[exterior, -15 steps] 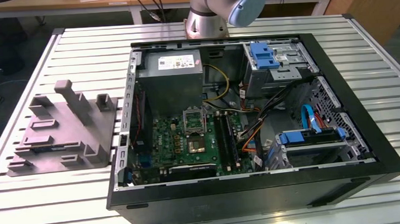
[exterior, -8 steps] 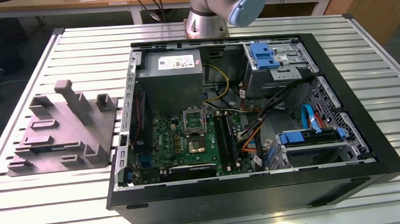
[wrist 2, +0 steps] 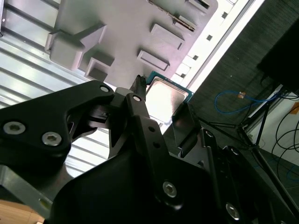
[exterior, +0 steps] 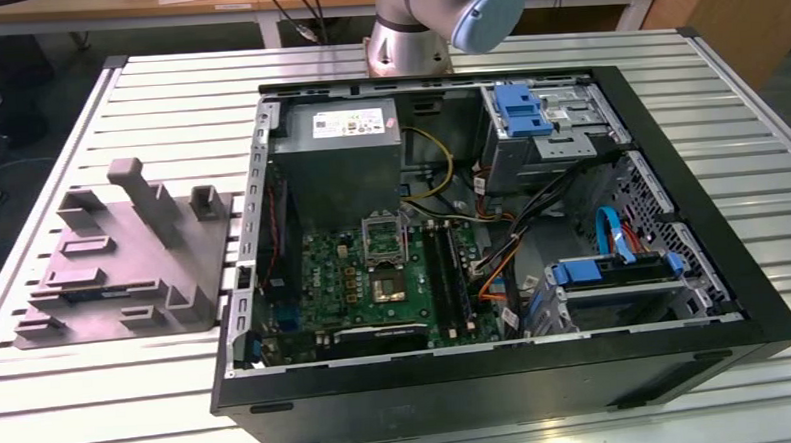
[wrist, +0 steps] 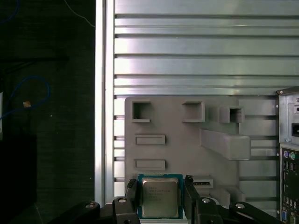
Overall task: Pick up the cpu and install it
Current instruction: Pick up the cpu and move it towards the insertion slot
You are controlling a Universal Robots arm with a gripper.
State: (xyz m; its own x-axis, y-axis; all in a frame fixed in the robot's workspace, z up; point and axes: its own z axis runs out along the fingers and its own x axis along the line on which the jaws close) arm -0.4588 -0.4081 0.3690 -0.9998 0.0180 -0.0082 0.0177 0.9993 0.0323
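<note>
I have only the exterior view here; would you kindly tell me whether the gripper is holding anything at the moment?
Observer: Yes. In both wrist views the gripper is shut on the cpu, with its fingers against two opposite edges.
Operator: Thank you. Which face of the chip shows?
Observer: In the first wrist view its silvery metal top faces the camera, with a green rim around it.
Operator: And what is behind it?
Observer: The grey moulded tray, resting on the slatted table.
</note>
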